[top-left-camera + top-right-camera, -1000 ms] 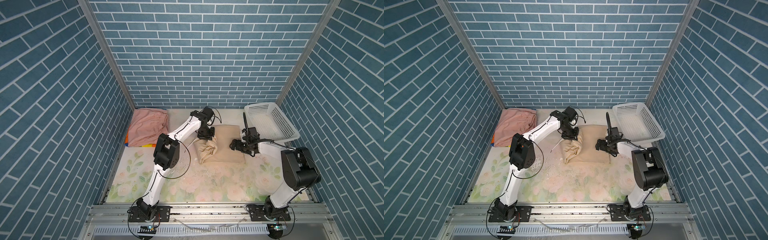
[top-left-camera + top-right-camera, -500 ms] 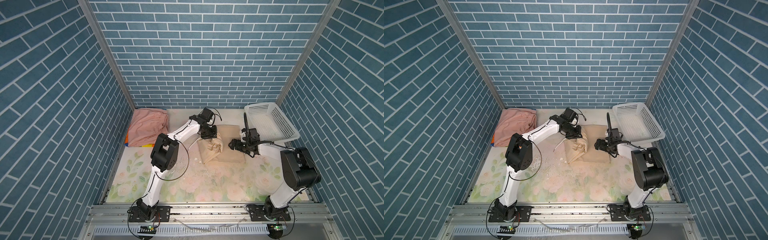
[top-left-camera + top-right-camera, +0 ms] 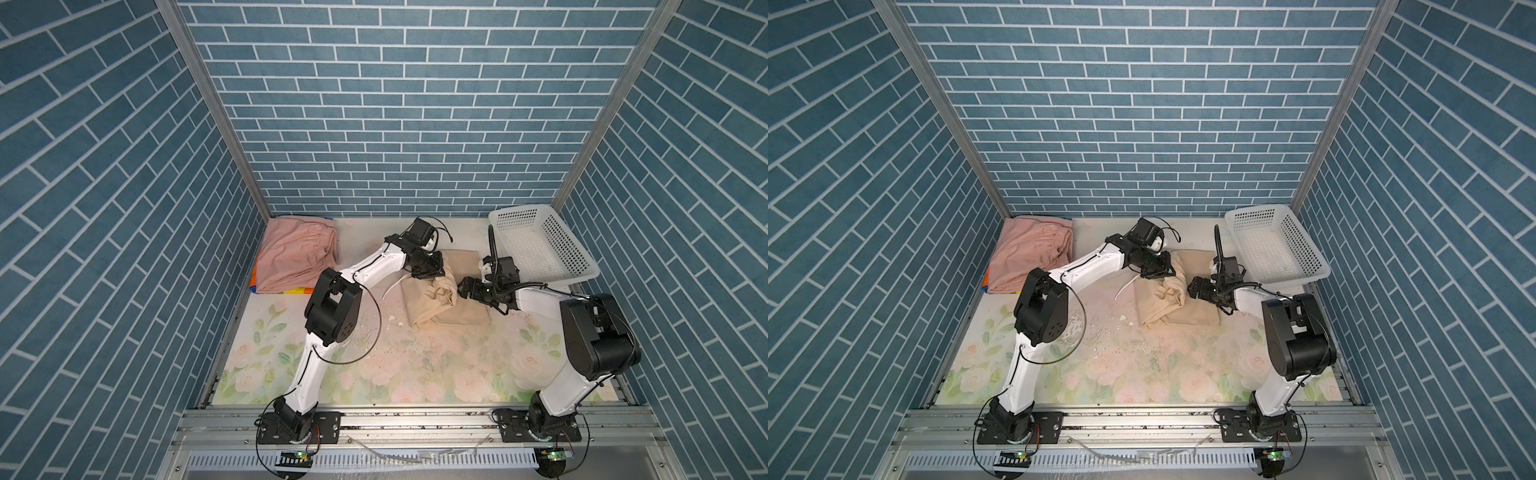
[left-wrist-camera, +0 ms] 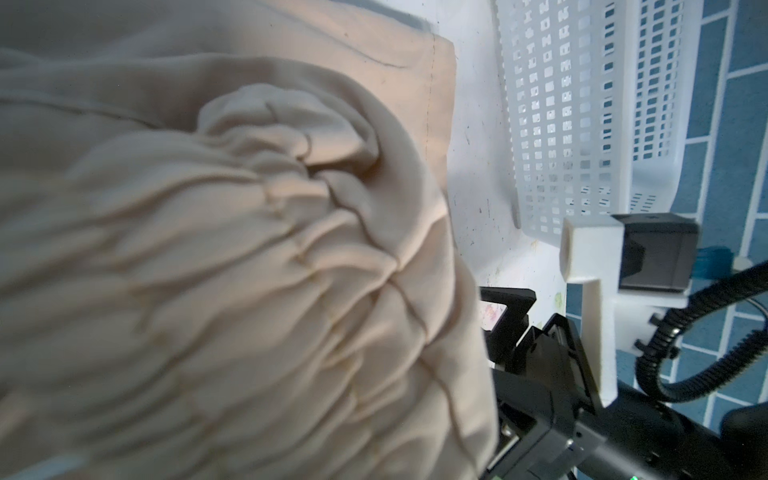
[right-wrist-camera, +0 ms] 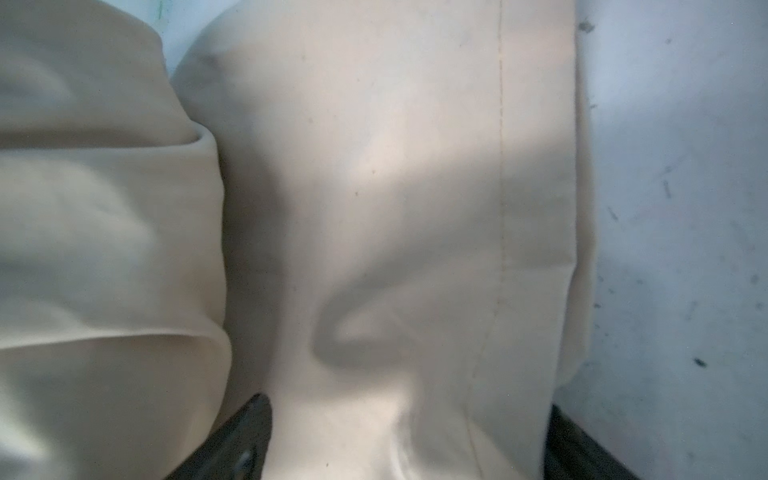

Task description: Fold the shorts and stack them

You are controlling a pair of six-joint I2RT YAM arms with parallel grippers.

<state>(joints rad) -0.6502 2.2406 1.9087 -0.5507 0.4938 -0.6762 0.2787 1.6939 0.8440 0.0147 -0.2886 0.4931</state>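
Observation:
The beige shorts (image 3: 449,309) lie at the middle back of the table, their gathered waist (image 3: 440,291) bunched over the flat part in both top views. My left gripper (image 3: 429,270) holds that bunch up; in the left wrist view pleated cloth (image 4: 249,257) fills the frame and hides the fingers. My right gripper (image 3: 467,286) stands open just right of the bunch, its dark fingertips (image 5: 245,440) wide apart over flat beige cloth (image 5: 395,208). The pink shorts (image 3: 295,253) lie folded at the back left on the rainbow-striped shorts (image 3: 297,290), of which only an edge shows.
A white perforated basket (image 3: 519,212) stands tilted at the back right, close behind the right arm. A white drawstring (image 3: 392,286) trails left from the beige shorts. Crumbs and worn patches mark the floral mat (image 3: 415,374) at the front.
My left gripper has carried the bunched waist rightward over the beige shorts, toward the right gripper. The right arm has hardly moved.

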